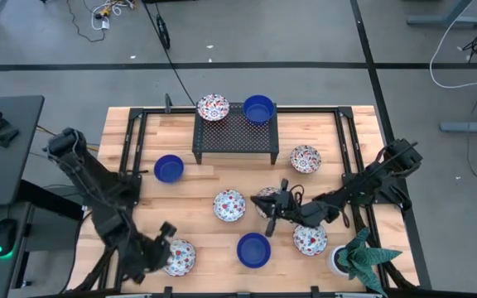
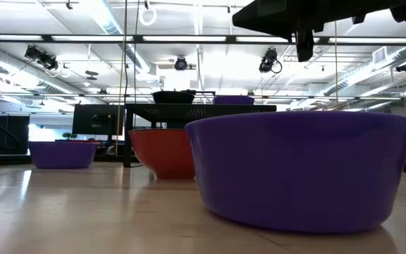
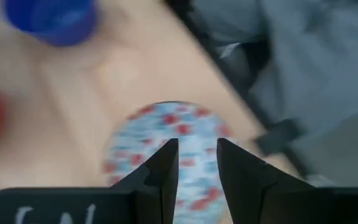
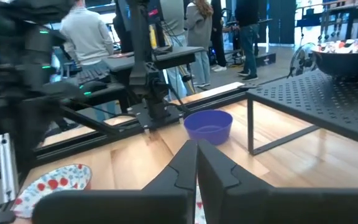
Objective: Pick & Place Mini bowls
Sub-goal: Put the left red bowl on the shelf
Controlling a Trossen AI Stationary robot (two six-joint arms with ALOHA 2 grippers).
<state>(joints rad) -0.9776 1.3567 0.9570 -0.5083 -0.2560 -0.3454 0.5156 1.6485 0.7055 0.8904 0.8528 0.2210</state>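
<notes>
While nine mini bowls sit spread over the bench (image 1: 139, 136), two of them, a floral bowl (image 1: 213, 107) and a blue bowl (image 1: 258, 108), rest on the black perforated rack (image 1: 234, 136) at the back, and the others lie on the wood: a blue one (image 1: 169, 169) beside the rack's left leg, a floral one (image 1: 305, 158) to its right, floral ones at the centre (image 1: 229, 205), near the right arm (image 1: 265, 201) and at the front right (image 1: 310, 240), and a blue one (image 1: 253, 250) at the front. The left gripper (image 3: 197, 155) hangs over the front-left floral bowl (image 1: 179, 257) with its jaws parted and nothing between them, the bowl's rim lying well below the fingertips. The right gripper (image 1: 270, 217) is closed on nothing, poised high over the bench by the floral bowl near the centre. These bowls look like glazed ceramic: stiff, smooth, likely slippery and liable to chip if dropped or knocked together. I judge the best hold is across the rim wall, one finger inside and one outside, squeezed firmly but lifted slowly so the glaze does not slide. The white pot with a green plant (image 1: 363, 258) at the front right should be avoided.
</notes>
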